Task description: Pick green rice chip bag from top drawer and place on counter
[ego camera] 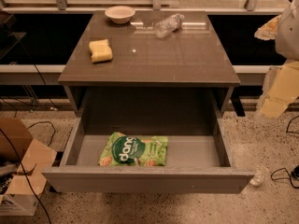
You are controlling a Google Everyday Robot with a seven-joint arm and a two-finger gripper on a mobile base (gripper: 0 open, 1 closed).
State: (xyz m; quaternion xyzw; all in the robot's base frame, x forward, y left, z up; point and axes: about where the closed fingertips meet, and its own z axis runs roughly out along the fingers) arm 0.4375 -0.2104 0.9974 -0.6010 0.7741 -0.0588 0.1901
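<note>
Risk was judged to lie mainly in the reach and the grasp. The green rice chip bag (pixel 133 150) was laid flat in the open top drawer (pixel 149 180), lower than and well to the left of the end effector (pixel 280 83), which was held off the right side of the counter (pixel 187 59). The end effector was open. The counter edge or the drawer wall could be struck on the way in, and the crinkly pouch could be pinched poorly and dropped.
</note>
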